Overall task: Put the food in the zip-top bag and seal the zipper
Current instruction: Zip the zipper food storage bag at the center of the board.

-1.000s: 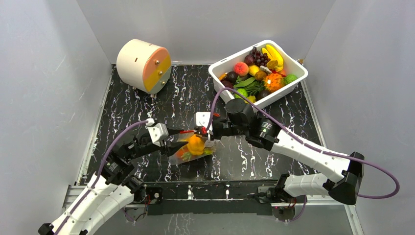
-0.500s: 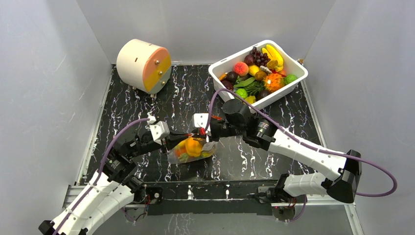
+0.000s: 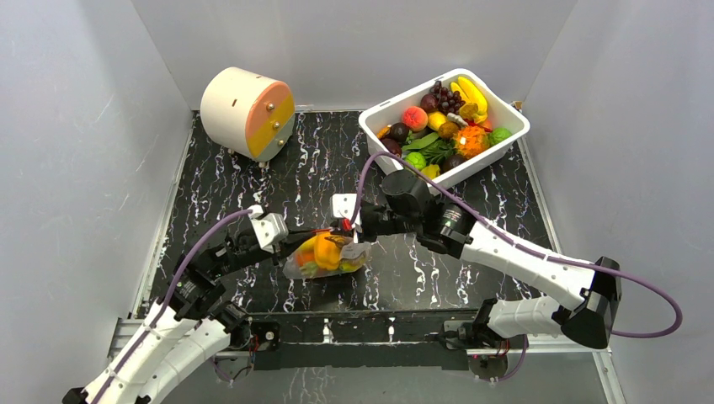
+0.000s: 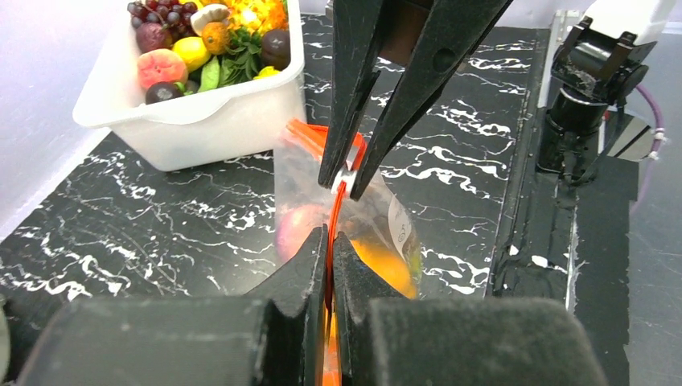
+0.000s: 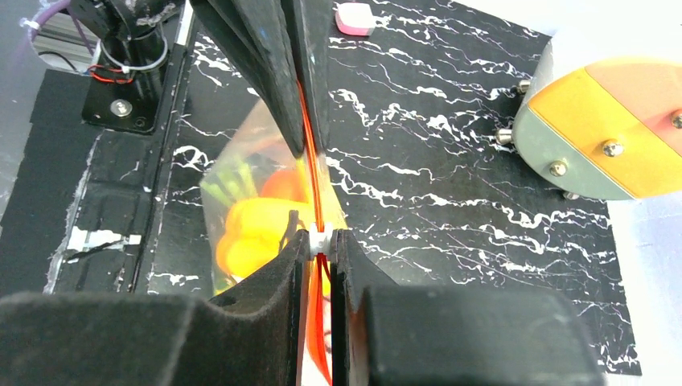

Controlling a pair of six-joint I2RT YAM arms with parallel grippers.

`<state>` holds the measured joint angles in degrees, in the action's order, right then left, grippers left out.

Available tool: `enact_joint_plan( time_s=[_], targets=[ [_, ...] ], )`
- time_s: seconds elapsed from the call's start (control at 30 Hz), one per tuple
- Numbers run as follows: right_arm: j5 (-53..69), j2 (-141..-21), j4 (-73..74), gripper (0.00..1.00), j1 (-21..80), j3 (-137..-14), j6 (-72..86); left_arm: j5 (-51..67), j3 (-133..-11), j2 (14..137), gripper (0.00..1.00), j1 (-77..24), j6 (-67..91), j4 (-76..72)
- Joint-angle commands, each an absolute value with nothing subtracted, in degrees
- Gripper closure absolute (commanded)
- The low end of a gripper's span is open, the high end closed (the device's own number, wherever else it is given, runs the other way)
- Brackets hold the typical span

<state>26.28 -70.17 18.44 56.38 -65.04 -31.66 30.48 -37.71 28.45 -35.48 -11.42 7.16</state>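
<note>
the clear crinkly zip-top bag (image 3: 313, 268), with orange and yellow toy food (image 3: 324, 250) inside, is held between both arms over the near middle of the black marbled table (image 3: 311, 168). the left gripper (image 4: 330, 241) is clamped on the thin orange-red zipper strip (image 4: 333, 211). the right gripper (image 5: 320, 240) pinches the same strip farther along (a small white piece (image 5: 319, 240) sits between its tips). the white rectangular tub (image 3: 492, 156) of mixed fruit stands well apart.
</note>
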Motion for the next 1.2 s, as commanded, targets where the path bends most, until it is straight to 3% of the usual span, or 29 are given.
enact_joint_plan(
  time_s=[0.0, 0.7, 1.17],
  targets=[
    [22.4, -68.3, 20.2, 1.00, 54.2, -65.8, -32.7, 26.3, -42.3, 26.2, 1.00, -35.7, -14.7, 9.7],
    [17.2, -62.5, 26.7, 1.00, 49.3, -61.9, -33.2, 21.9, -44.2, 26.4, 1.00, -35.7, -17.7, 15.2],
    [6.5, -59.5, 34.2, 1.00, 46.8, -63.5, -33.2, 14.2, -46.1, 25.7, 1.00, -35.7, -18.9, 18.9]
  ],
)
